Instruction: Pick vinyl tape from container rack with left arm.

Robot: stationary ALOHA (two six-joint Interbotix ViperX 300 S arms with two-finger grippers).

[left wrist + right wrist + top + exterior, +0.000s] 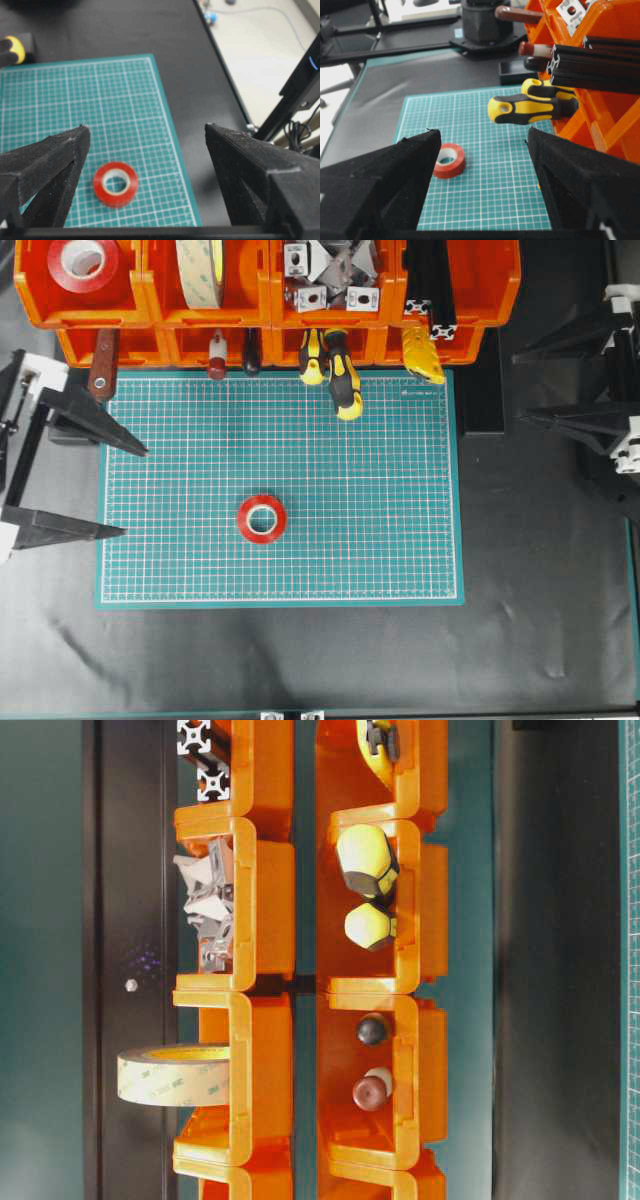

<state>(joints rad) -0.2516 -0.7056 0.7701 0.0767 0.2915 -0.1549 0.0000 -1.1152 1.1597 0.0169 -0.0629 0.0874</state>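
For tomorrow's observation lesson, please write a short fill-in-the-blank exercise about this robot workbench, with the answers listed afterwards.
1. The small red vinyl tape lies flat on the ____ cutting mat.
2. The left gripper has its jaws ____, holding nothing.
3. In the container rack, the top bin at the overhead view's far left holds a larger ____ roll of tape.
4. The yellow-and-black screwdriver handles stick out of the rack's ____ tier.

Missing words: green; open; red; lower
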